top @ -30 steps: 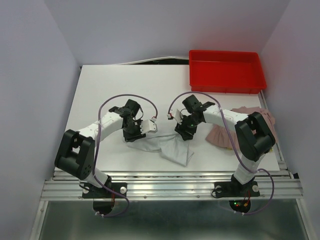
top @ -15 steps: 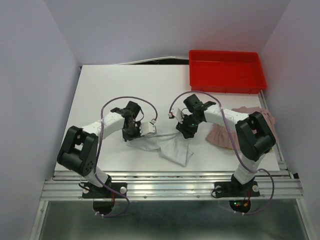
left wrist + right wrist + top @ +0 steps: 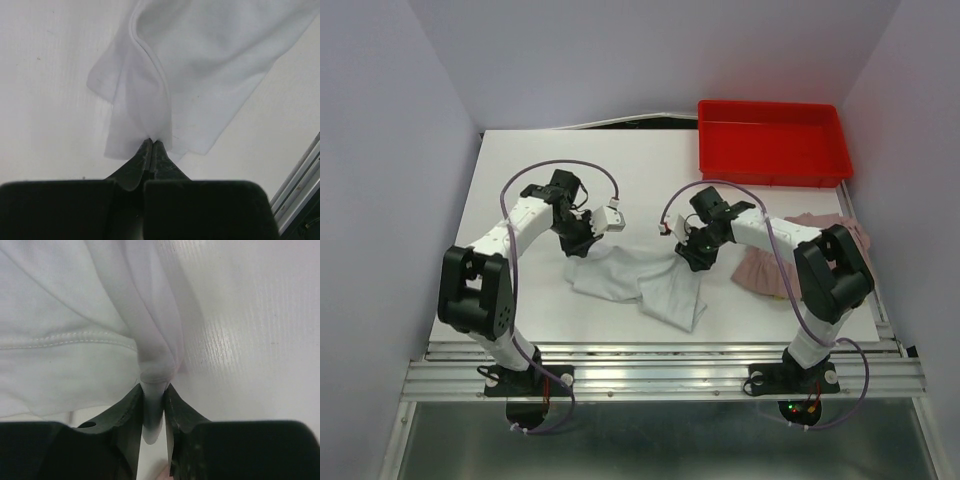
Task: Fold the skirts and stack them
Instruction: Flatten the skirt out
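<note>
Evidently both grippers gripped cloth: the left gripper (image 3: 151, 142) was pinched fully together on a thin edge of the white skirt (image 3: 200, 60), which spread ahead of its fingertips. The right gripper (image 3: 154, 390) was clamped on a thicker bunched fold. The pink skirt (image 3: 760, 270) lay just outside the right gripper. Being light and limp, the white skirt would probably sag, so hem corners seemed the best hold.

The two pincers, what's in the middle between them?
The pale skirt lies there, spread from the left pincer to the right pincer, and each one pinches a bit of it. The top view shows it best.
</note>
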